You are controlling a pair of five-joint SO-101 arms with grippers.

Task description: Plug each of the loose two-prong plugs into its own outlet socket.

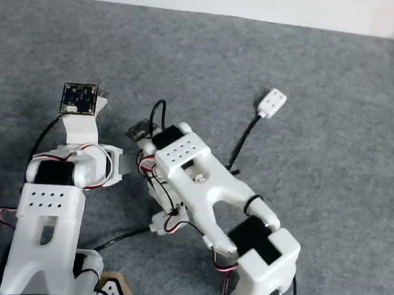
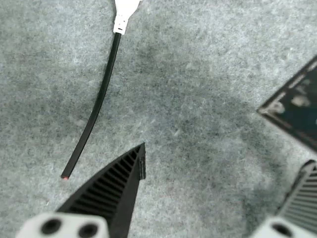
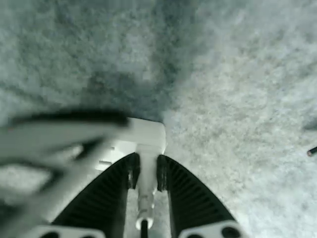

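Observation:
My right gripper [image 3: 145,171] is shut on the narrow neck of a white plug [image 3: 147,135], whose block-shaped body sticks out past the fingertips just above the grey carpet. In the high view this gripper [image 1: 143,133] sits mid-table, next to the left arm [image 1: 50,197]. A second white plug piece [image 1: 272,102] lies further back to the right, with a short black cable [image 1: 244,143] trailing toward the arms. My left gripper [image 2: 225,163] is open over bare carpet, and a black cable [image 2: 96,101] with a white end [image 2: 124,12] lies just off one finger [image 2: 121,188].
Grey carpet [image 1: 331,172] covers the whole table. A dark circuit board [image 2: 297,109] shows beside the left gripper's other finger. The cable's cut end, with a red tip [image 2: 64,176], lies loose. A blurred white arm part [image 3: 54,144] crosses the right wrist view.

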